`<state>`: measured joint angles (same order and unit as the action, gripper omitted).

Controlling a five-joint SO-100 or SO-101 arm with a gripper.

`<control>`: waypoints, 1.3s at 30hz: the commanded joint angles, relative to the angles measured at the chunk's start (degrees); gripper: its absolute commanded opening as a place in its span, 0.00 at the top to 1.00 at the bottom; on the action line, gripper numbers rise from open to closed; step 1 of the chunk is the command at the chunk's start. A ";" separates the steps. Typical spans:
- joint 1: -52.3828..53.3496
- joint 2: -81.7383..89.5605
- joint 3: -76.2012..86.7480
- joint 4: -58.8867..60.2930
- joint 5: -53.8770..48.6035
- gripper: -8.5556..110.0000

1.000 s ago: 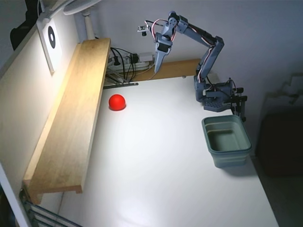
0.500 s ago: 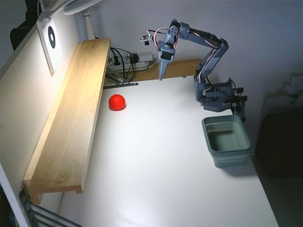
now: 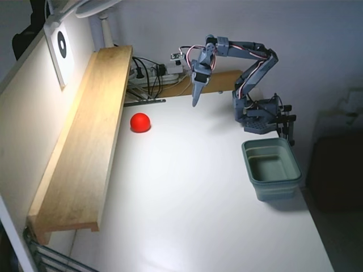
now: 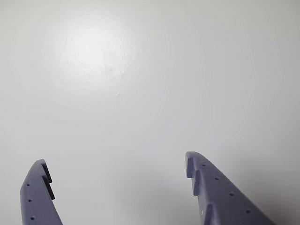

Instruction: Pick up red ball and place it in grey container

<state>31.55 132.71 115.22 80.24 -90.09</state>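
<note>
A: Item one, the small smooth bright-red ball [image 3: 140, 122]?

B: In the fixed view it lies on the white tabletop [image 3: 187, 192] at about ten o'clock from the table's middle, just beside the long pale wooden shelf board [image 3: 85, 141] that runs along the left edge. Nothing touches it. The wrist view does not show it.

A: Item two, the grey-green rectangular plastic tub with rounded corners [image 3: 272, 168]?

B: At about three o'clock on the table, near the right edge, upright, its inside bare as far as the fixed view shows. It stands just below the blue-grey robot base [image 3: 258, 116] in the picture and well apart from the ball.

A: Item three, the blue-grey two-finger gripper [image 3: 195, 102]?

B: It hangs above the table at roughly twelve o'clock, tips pointing down, to the upper right of the ball and apart from it. In the wrist view [image 4: 117, 176] the two fingers enter from the bottom edge with a wide gap of bare white table between them; the jaws stand spread and hold nothing.

A: Sundries?

B: A tangle of black cables [image 3: 148, 73] at the far end of the shelf, and a white card with a black ring mark [image 3: 61, 45] on the left wall.
</note>
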 commanded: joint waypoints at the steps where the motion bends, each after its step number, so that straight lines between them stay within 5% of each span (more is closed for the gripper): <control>1: 1.29 2.80 3.02 -2.97 0.09 0.61; 39: 1.29 5.55 14.36 -31.36 0.09 0.61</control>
<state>31.55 136.85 129.46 49.83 -90.09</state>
